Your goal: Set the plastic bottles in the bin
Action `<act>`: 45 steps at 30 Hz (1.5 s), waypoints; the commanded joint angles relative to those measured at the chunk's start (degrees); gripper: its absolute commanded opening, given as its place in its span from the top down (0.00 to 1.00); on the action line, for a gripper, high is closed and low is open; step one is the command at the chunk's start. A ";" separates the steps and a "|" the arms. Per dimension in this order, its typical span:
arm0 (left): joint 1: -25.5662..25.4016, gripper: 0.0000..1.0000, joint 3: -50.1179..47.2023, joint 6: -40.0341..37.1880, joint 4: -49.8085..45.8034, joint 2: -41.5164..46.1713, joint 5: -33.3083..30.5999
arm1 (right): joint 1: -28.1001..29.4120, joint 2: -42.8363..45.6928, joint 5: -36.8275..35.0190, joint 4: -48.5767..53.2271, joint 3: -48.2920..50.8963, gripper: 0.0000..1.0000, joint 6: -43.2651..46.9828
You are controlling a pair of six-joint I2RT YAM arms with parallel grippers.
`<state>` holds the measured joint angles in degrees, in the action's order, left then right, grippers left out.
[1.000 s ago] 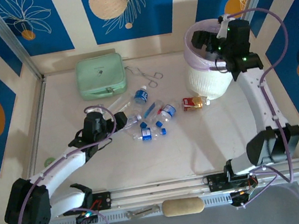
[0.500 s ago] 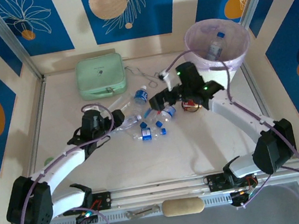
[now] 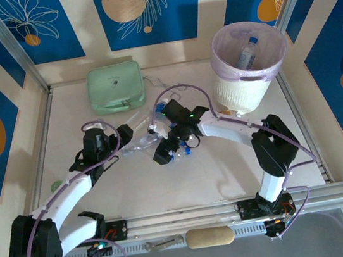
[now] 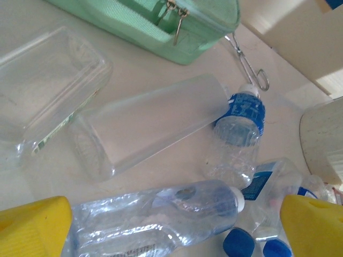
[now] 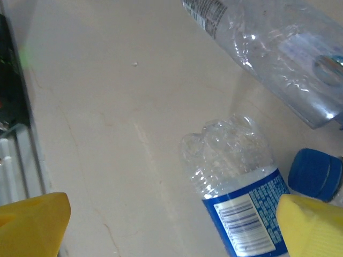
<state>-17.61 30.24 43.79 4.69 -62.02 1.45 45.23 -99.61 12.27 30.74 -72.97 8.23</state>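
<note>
Several clear plastic bottles (image 3: 141, 147) lie in a cluster mid-table. One more bottle (image 3: 248, 52) rests inside the bin (image 3: 243, 93), a white slatted basket with a lilac bag, at the back right. My left gripper (image 3: 131, 140) is open at the cluster's left side. In the left wrist view the left gripper (image 4: 171, 227) straddles a clear white-capped bottle (image 4: 161, 217) without touching it. My right gripper (image 3: 161, 154) hangs open low over the cluster. In the right wrist view a blue-labelled bottle (image 5: 241, 187) lies by the right gripper's (image 5: 171, 227) right finger.
A mint-green zip case (image 3: 116, 88) sits at the back left, with metal forceps (image 4: 246, 64) beside it. Clear flat plastic containers (image 4: 150, 123) lie between the case and the bottles. Blue caps (image 4: 238, 243) are on some of the bottles. The right arm stretches across the table's middle.
The right arm swung from above the bin down to the bottle cluster, leaving a bottle in the bin. The left gripper drew back slightly to the left.
</note>
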 commanded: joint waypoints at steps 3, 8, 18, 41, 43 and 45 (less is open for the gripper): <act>0.77 0.01 -2.25 1.80 0.64 1.29 1.79 | 2.68 -3.18 -8.61 5.88 -4.08 0.01 8.43; 0.90 0.01 -3.12 2.53 1.55 1.34 2.33 | 3.97 -6.46 -16.46 6.84 -5.47 0.01 13.27; 0.94 0.01 -3.00 3.18 3.09 0.15 3.42 | 5.86 -10.50 -23.13 2.32 -4.46 0.01 17.91; 0.91 0.01 -3.18 3.58 2.87 0.50 3.65 | 7.21 -14.59 -25.41 -0.50 -3.94 0.42 18.27; 0.95 0.01 -3.20 3.56 2.87 0.50 3.69 | 7.19 -14.36 -25.21 -0.46 -3.93 0.45 18.31; 0.96 0.01 -3.19 3.67 2.87 0.50 3.73 | 7.22 -14.12 -25.11 -0.58 -3.93 0.46 18.23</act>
<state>-17.34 27.35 46.70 6.83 -61.71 4.38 52.18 -113.82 -14.37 29.98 -77.25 26.63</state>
